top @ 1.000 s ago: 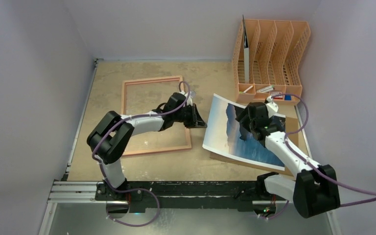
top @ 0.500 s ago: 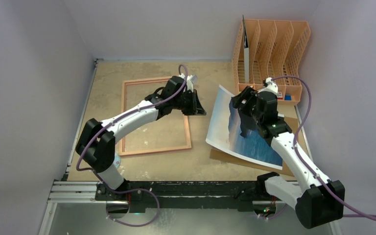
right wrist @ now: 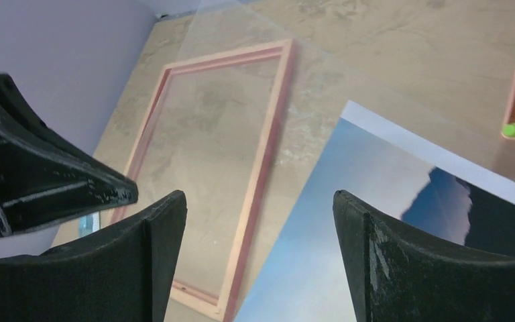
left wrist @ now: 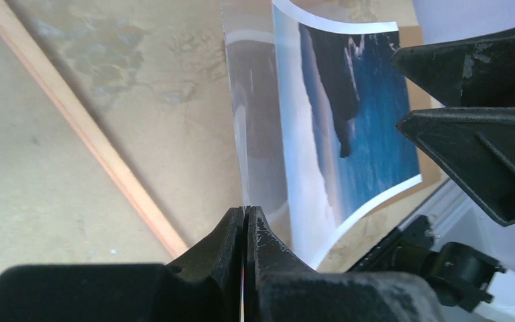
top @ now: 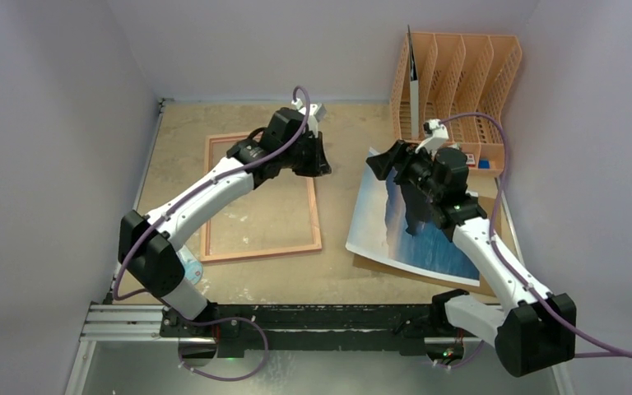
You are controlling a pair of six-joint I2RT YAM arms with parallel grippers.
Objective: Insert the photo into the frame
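Photo (top: 403,239) blue, dark; frame (top: 263,252) pink; pane (left wrist: 256,134) clear.

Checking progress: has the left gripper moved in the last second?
Yes. The left gripper moved toward the far end of the frame, along its right rail.

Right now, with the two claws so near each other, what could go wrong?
1. The left claw seems to pinch the clear pane by one edge only. The pane might slip, or swing into the right claw, which is open close by.
2. The photo curls up at its far corner, so a grab there might crease it or push it off the brown board beneath it.
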